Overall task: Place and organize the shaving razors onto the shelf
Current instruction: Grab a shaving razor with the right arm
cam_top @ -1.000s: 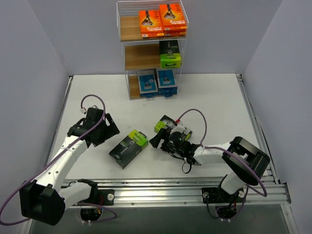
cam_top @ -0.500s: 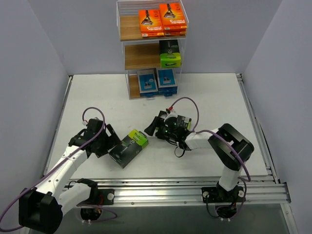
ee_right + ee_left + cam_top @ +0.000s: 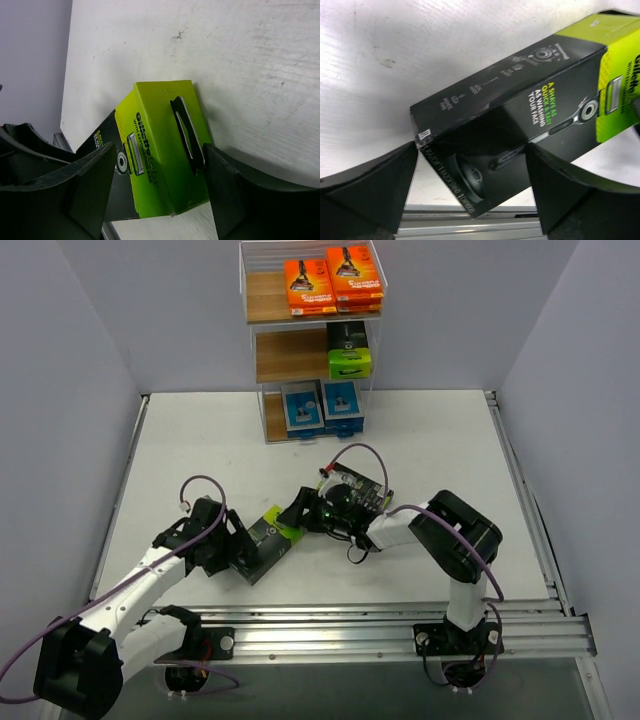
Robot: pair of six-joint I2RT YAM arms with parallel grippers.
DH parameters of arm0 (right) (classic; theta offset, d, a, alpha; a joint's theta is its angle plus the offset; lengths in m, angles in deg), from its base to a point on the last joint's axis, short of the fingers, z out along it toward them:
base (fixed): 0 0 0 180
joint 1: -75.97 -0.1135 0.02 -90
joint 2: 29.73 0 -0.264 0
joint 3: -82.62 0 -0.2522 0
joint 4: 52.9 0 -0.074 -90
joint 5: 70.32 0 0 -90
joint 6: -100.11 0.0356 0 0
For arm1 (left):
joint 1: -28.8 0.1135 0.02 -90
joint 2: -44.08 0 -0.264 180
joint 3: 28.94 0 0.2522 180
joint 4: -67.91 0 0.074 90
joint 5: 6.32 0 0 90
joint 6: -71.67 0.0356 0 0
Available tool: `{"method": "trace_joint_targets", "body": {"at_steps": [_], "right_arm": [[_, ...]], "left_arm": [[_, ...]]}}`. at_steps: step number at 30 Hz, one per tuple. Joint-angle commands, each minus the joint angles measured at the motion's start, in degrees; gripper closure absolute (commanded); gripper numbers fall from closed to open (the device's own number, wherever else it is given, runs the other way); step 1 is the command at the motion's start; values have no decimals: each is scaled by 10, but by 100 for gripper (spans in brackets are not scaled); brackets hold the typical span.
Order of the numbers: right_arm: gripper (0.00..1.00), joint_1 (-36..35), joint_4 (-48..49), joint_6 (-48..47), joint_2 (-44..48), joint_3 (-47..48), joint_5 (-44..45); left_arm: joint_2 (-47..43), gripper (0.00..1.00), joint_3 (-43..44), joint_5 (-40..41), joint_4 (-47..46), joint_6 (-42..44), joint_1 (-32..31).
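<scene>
A black shaving razor pack with a lime-green top lies flat on the table. My left gripper is open, its fingers on either side of the pack's black end. My right gripper is open around the green end, the right finger close against the end face with the hang tab. In the top view it reaches in from the right. The shelf stands at the back: orange packs on top, a black-and-green one in the middle, blue-and-white ones at the bottom.
A second dark pack with a green end lies under my right forearm. The aluminium rail runs along the near table edge, on the near side of the left gripper. Purple cables loop over both wrists. Grey walls close in the left, right and back.
My left gripper came down onto the pack's black end and its jaws widened slightly. My right gripper left the second pack, moved left to the green end, and its jaws narrowed.
</scene>
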Motion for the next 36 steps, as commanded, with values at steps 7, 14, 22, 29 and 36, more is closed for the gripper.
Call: {"method": "trace_joint_targets", "body": {"at_steps": [7,14,22,29,36], "right_arm": [[40,-28,152,65,15,-92,-44],[50,-46,267,130,17,-145,-40],[62,-62,125,66,87,-110,-15],[63,-74,73,47,135,-86,0],[76,-76,75,59,138,-81,0]], "left_arm": [[75,13,10,65,-99,6,-5],[173,14,81,87,-122,33,-2],[194,14,111,98,-118,58,5],[195,14,107,88,-125,61,5],[193,14,98,72,-134,63,5]]}}
